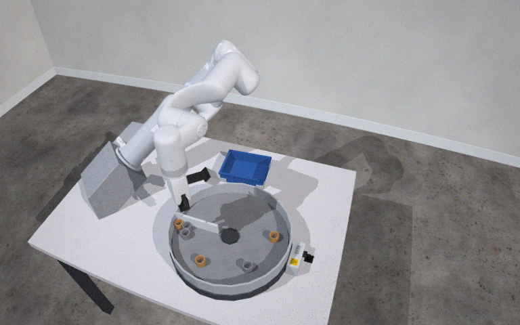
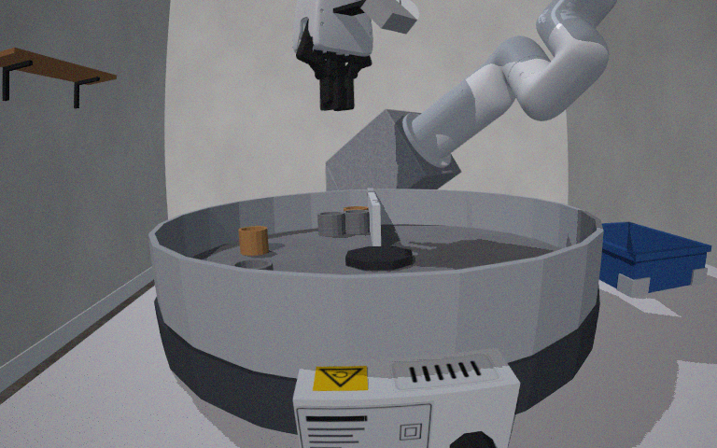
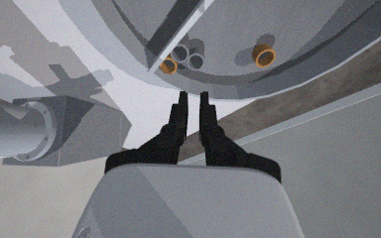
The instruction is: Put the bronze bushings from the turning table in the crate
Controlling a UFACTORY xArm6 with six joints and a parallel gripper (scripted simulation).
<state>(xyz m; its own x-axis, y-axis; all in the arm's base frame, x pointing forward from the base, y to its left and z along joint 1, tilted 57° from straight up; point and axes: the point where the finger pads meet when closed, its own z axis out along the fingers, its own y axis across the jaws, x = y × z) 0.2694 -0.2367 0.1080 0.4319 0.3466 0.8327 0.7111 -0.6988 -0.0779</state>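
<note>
My gripper [image 1: 183, 209] [image 2: 336, 109] [image 3: 193, 102] is shut to a narrow gap, with nothing between the fingers. It hangs above the turning table's [image 1: 229, 273] [image 2: 370, 316] arm-side rim. A bronze bushing [image 1: 177, 227] [image 2: 356, 208] [image 3: 174, 71] sits by the white divider, close beside a steel bushing [image 1: 187, 227] [image 2: 357, 223]; another steel bushing [image 1: 185, 235] [image 2: 330, 225] is close by. A second bronze bushing [image 1: 200, 264] [image 2: 253, 241] [image 3: 256, 53] stands front left, a third [image 1: 273, 240] at the right. A third steel bushing [image 1: 247, 269] stands at the front. The blue crate [image 1: 241, 179] [image 2: 666, 272] looks empty.
The white divider [image 1: 199, 223] [image 2: 374, 218] [image 3: 181, 36] runs from the rim towards the dark hub [image 1: 229, 235] [image 2: 379, 258]. A raised wall rings the turning table. A control box [image 1: 295, 252] [image 2: 364, 417] stands at its right in the top view. The crate is behind the ring.
</note>
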